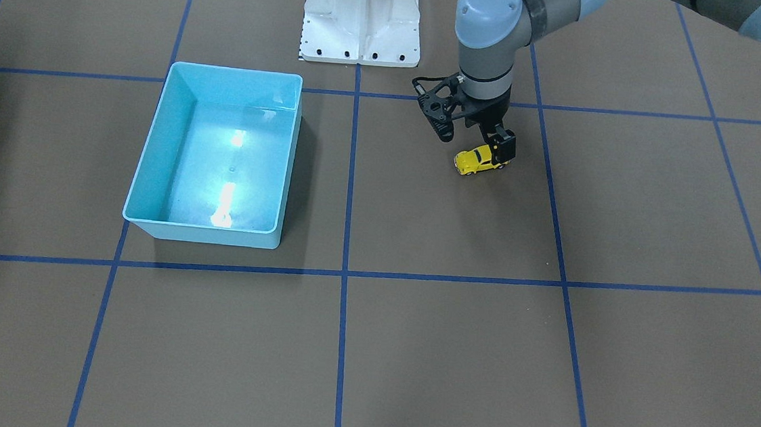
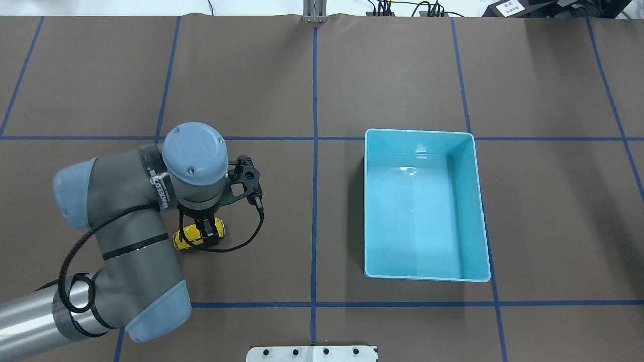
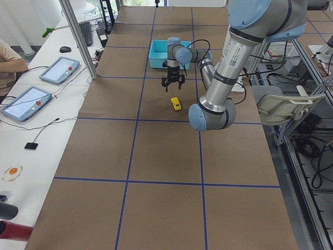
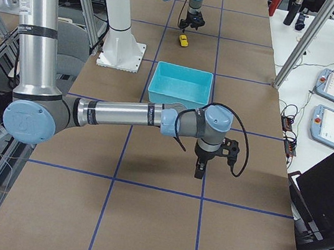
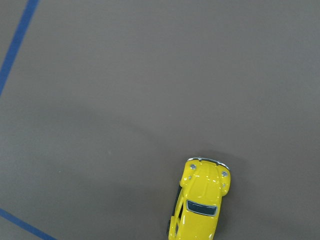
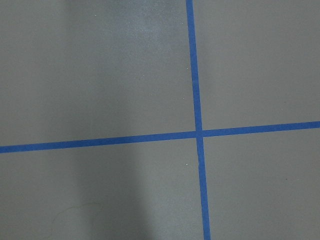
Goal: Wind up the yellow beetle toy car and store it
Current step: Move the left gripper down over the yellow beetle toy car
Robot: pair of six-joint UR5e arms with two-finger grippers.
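The yellow beetle toy car point(image 1: 478, 161) stands on its wheels on the brown table, also seen from overhead point(image 2: 188, 236) and at the bottom of the left wrist view point(image 5: 199, 202). My left gripper point(image 1: 502, 156) hangs just above the car's rear, pointing down. Its fingers look spread and are not holding the car. The turquoise bin point(image 2: 368, 201) stands empty on the other half of the table. My right gripper point(image 4: 199, 171) points down close to the table beyond the bin, and it is open. Its wrist view shows only table and tape.
Blue tape lines point(image 6: 194, 75) divide the brown table into squares. The white robot base plate point(image 1: 360, 35) sits at the robot's edge. Tablets point(image 3: 31, 101) and cables lie on the side bench, with a person's arm point(image 3: 10, 60) at its edge.
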